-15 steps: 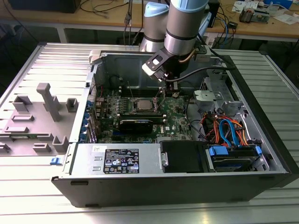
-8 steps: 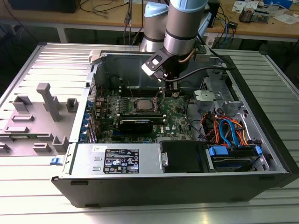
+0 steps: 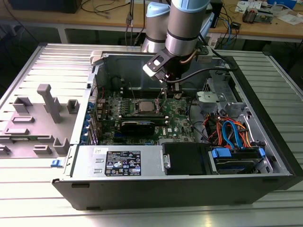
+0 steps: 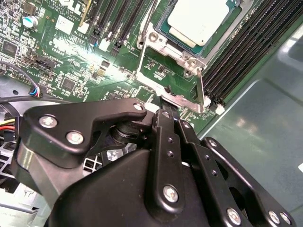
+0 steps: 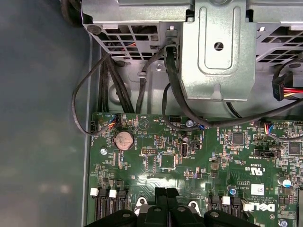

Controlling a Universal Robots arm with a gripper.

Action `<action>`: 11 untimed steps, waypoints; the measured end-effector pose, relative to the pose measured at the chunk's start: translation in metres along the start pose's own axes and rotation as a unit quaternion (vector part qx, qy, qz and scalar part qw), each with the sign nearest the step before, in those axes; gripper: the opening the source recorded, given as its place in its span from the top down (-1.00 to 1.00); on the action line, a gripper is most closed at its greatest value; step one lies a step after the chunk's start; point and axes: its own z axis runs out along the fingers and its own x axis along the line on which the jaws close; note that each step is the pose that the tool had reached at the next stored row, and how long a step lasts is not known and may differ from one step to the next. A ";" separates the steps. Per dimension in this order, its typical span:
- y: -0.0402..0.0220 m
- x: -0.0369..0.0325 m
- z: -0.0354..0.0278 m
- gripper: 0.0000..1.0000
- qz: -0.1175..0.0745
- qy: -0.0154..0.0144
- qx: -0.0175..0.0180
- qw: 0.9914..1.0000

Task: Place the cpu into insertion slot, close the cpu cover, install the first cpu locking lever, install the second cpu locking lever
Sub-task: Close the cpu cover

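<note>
Your gripper (image 4: 169, 112) sits low over green motherboard (image 5: 199, 161) inside open computer case (image 3: 189, 198), just beside socket. Jaws clenched, fingers side by side in both wrist views; nothing is pinched between them. cpu (image 4: 201, 21) seated flat in insertion slot (image 4: 162, 23), metal top exposed. cpu cover (image 4: 184, 100) raised off chip, tilted, board visible through its cut-out. Cover's free edge right at gripper tips; contact unconfirmed.
</note>
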 end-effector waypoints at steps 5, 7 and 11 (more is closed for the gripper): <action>-0.0009 0.0001 0.0000 0.79 0.000 0.000 0.000 1.000; -0.0014 0.0001 0.0000 0.79 0.000 0.000 0.000 1.000; -0.0021 0.0001 0.0000 0.79 0.000 0.000 0.000 1.000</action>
